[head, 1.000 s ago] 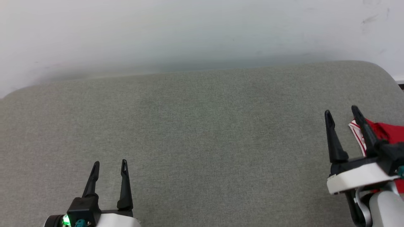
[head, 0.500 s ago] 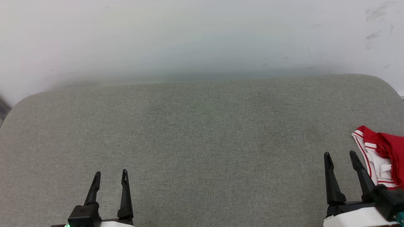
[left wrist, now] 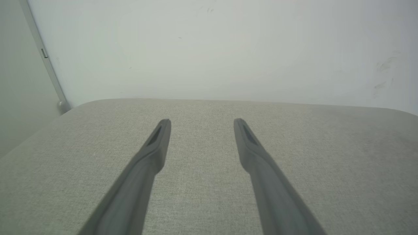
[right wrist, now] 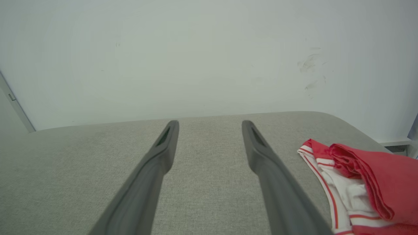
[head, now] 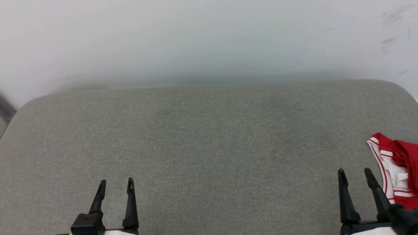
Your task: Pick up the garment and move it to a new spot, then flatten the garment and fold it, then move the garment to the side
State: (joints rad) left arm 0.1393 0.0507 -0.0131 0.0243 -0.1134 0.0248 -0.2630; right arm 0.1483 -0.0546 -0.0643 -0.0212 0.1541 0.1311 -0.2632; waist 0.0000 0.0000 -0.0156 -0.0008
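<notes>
The garment (head: 396, 169) lies bunched at the right edge of the grey padded surface (head: 209, 147), red cloth over a white sleeve with red-striped trim; the picture's edge cuts it off. In the right wrist view the garment (right wrist: 362, 182) sits to the right of the fingers. My right gripper (head: 354, 171) stands open just left of the garment, apart from it, with nothing between its fingers. Down at the lower left my left gripper (head: 117, 181) is open and empty too. The left gripper (left wrist: 201, 121) hovers over bare grey fabric, as does the right gripper (right wrist: 210, 123).
A pale wall (head: 209, 39) rises right behind the padded surface, with dark scuff marks (head: 395, 29) at the upper right. A vertical metal strip (left wrist: 45, 62) runs down the wall at the left corner.
My right gripper has drawn back from beside the garment toward the lower right, still open. The head camera has tilted, so the whole scene sits lower. The garment now shows uncovered.
</notes>
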